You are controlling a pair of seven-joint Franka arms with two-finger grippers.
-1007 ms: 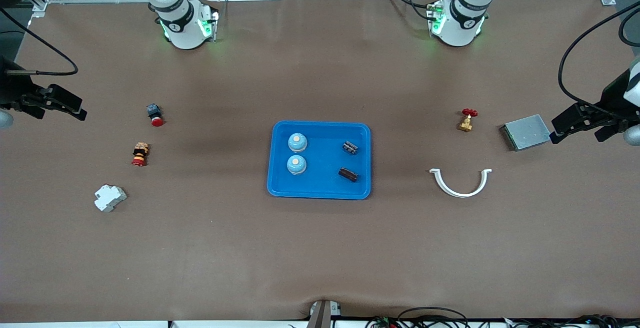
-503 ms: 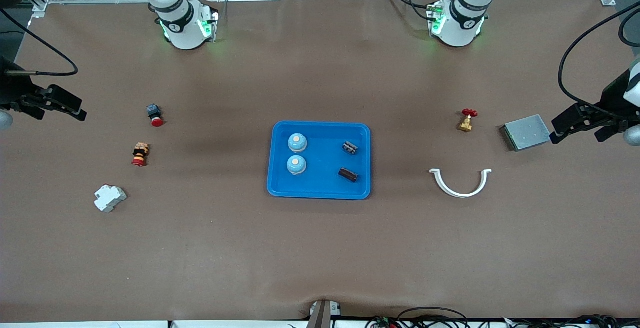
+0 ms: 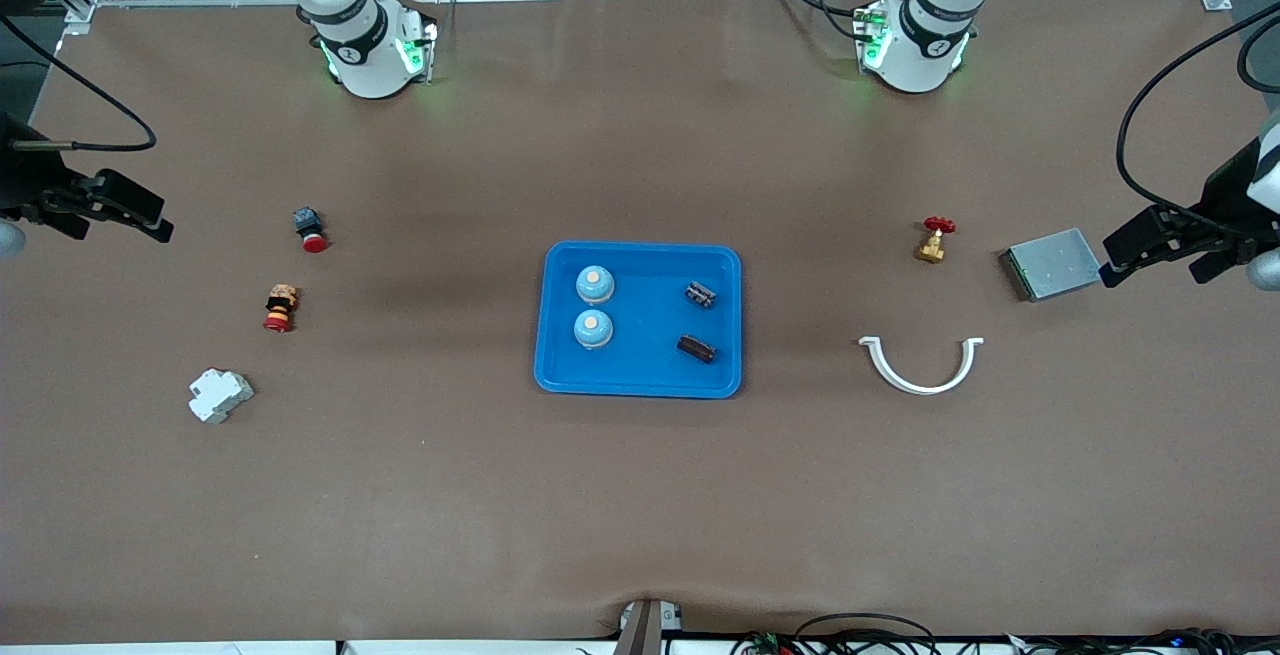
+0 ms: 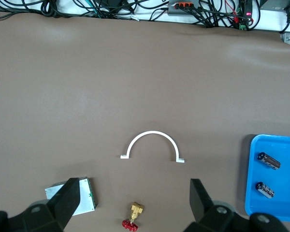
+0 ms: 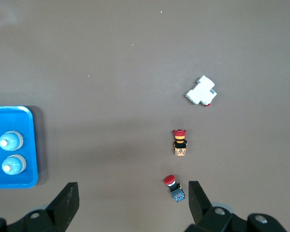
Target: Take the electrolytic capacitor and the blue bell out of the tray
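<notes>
A blue tray [image 3: 640, 247] lies at the table's middle. In it stand two light blue bells [image 3: 595, 284] [image 3: 593, 328] toward the right arm's end, and two dark capacitors [image 3: 701, 294] [image 3: 696, 348] lie toward the left arm's end. My left gripper [image 3: 1150, 255] is open and empty, up over the table's edge beside a grey box. My right gripper [image 3: 115, 220] is open and empty over the table's other end. The left wrist view shows its gripper [image 4: 134, 193] and the capacitors [image 4: 269, 160]. The right wrist view shows its gripper [image 5: 131, 195] and the bells [image 5: 11, 140].
Toward the left arm's end lie a brass valve with a red handle [image 3: 934, 239], a grey metal box [image 3: 1052, 263] and a white curved clip [image 3: 922, 365]. Toward the right arm's end lie a red push button [image 3: 309, 229], a red and orange button [image 3: 281, 307] and a white breaker [image 3: 220, 395].
</notes>
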